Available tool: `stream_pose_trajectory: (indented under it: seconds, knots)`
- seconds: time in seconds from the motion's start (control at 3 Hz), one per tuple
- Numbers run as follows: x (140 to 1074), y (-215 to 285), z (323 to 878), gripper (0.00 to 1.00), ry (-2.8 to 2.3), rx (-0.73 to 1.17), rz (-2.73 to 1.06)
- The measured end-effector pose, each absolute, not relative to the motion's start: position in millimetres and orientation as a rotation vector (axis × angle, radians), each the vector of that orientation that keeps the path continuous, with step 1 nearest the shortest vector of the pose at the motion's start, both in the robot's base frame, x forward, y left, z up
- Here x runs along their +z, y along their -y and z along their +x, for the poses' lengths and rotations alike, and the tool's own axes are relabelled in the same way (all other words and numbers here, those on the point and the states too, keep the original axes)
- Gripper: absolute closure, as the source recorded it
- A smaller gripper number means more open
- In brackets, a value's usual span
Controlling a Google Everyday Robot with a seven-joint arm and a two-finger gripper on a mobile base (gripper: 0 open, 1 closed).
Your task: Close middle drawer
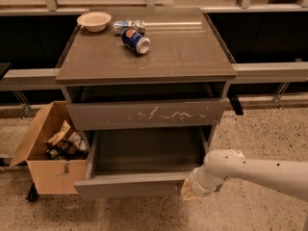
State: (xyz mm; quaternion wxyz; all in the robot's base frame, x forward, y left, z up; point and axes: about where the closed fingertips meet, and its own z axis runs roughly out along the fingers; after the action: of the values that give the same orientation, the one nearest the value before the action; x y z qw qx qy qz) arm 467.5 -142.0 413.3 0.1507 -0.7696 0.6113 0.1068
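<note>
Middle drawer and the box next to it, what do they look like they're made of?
Middle drawer: probably laminate or painted metal, matte grey-brown, smooth front with no grain; can't tell which. Box: cardboard, plain tan, with creased open flaps. The claw sits at the drawer front's right end.

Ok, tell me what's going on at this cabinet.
The robot's white arm reaches in from the right, its gripper at the right end of the wide grey-brown middle drawer's plain front panel. That drawer stands pulled out, bare grey inside showing, below the scratched drawer front. It is not yet closed.
</note>
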Motion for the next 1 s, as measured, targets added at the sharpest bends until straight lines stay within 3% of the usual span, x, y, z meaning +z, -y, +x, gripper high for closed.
stream_pose_trajectory:
  seconds: [0.67, 1.0]
  knots:
    - [413.3, 142.0, 467.4, 0.13, -1.755, 0.307, -2.21]
    - [413.2, 141.9, 467.4, 0.0, -1.755, 0.307, -2.21]
